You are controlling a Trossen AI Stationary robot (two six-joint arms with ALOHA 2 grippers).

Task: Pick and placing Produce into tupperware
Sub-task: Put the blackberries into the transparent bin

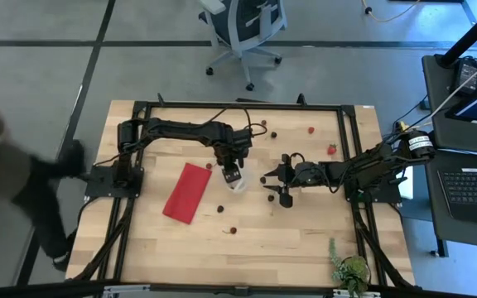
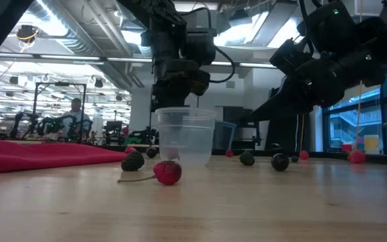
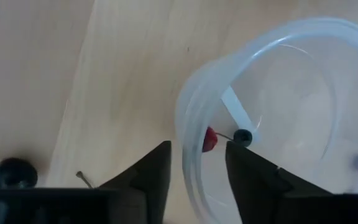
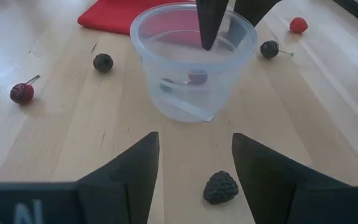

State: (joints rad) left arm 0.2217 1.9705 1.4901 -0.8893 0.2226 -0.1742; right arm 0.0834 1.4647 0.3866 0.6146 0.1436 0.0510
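While left gripper [image 3: 196, 165] hangs apart over tupperware [image 4: 193, 61], right gripper [image 4: 194, 163] waits apart beside it; cherries [image 4: 22, 93] look small, soft, better pinched gently at body.

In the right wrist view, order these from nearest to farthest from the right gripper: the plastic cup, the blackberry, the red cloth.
From the right gripper:
1. Blackberry, on the table between its open fingers.
2. Plastic cup, straight ahead at mid-table.
3. Red cloth, beyond the cup, at the far side.
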